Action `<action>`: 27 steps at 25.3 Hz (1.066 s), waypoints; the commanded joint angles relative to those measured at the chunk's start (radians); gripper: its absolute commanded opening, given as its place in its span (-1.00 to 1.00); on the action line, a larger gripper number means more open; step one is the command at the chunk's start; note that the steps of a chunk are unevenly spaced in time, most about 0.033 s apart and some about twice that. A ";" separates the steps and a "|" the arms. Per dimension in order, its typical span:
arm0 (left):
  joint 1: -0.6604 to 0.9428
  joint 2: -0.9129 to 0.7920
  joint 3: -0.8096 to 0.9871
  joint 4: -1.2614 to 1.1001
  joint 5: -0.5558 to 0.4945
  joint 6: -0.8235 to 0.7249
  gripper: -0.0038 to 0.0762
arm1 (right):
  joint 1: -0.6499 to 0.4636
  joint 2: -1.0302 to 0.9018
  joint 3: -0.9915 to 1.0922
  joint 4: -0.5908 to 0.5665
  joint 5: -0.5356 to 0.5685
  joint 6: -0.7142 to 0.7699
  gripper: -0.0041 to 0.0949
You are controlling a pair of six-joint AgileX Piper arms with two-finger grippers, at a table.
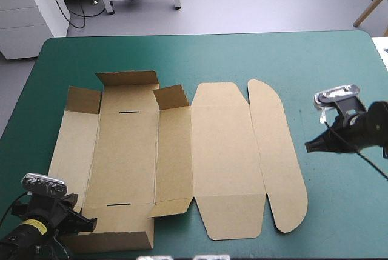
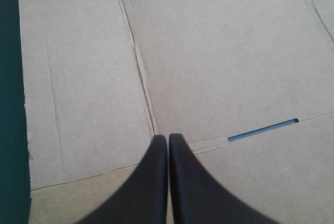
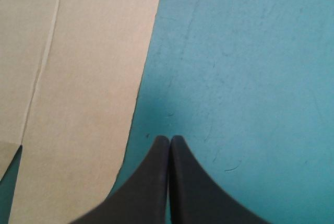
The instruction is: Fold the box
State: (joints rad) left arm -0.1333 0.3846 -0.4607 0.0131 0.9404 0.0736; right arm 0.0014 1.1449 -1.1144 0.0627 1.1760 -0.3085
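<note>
Since the box lies mostly flat on the teal-green cover, long axis running gripper to gripper, the left gripper is nearer, fingers pressed together over its near-left corner. Meanwhile the right gripper, also pressed together, sits just off the box's rounded end flap. Neither touches down.
</note>
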 commanded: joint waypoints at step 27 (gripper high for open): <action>0.002 0.124 -0.179 -0.006 -0.015 -0.025 -0.93 | -0.008 -0.517 0.535 0.223 -0.345 -0.093 -0.96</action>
State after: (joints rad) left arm -0.1333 0.4487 -0.5843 0.0131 0.9751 0.0722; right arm 0.0006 0.6260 -0.5585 0.2657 0.8884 -0.3906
